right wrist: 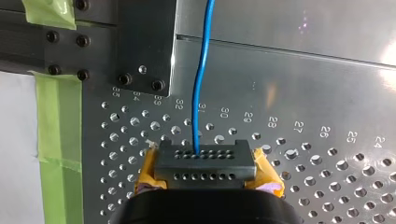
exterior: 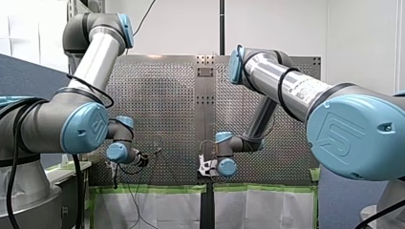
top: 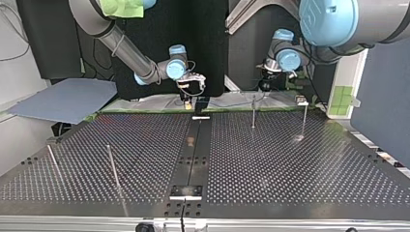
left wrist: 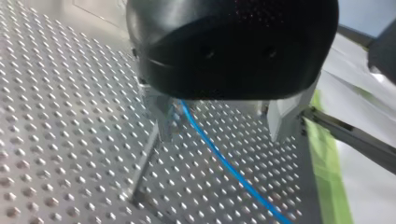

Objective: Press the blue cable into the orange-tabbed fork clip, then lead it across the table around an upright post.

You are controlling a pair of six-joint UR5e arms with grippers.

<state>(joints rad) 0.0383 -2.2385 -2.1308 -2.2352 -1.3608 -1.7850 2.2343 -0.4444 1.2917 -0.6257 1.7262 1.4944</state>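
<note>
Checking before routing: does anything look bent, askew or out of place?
Nothing clearly wrong. The blue cable leaves my right gripper straight, without kinks, and runs between my left gripper's open fingers beside a post. Two thin posts at the top view's left seem to lean, perhaps only from the camera angle.

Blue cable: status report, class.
Right tool shut on grey block, blue cable leading out. Left tool open, cable passing through, post alongside. No obstruction seen.

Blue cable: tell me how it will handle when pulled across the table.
Probably floppy: the blue cable trails in a loose curve over the table. Likely light, being so thin. It may slip sideways unless kept taut from my right gripper, which appears to pinch it.
</note>
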